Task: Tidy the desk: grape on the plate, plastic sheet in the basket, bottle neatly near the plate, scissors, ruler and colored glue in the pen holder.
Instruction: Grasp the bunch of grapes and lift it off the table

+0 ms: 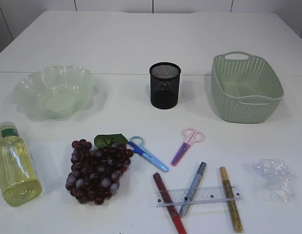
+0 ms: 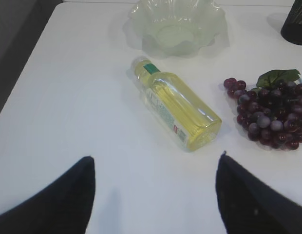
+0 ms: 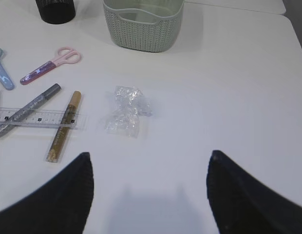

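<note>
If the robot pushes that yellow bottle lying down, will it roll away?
Probably a little. The bottle lies on its side on the smooth white table, so a sideways nudge could roll it, though its sides look somewhat flat. It looks full of yellow liquid, so likely heavy for its size. The clear plastic looks smooth and might slip.

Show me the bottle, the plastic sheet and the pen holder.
bottle [image 2: 178,107], left wrist view, middle of its clear body.
plastic sheet [image 3: 125,111], right wrist view, centre of the crumpled wad.
pen holder [image 1: 165,86], exterior view, front mesh wall.
</note>
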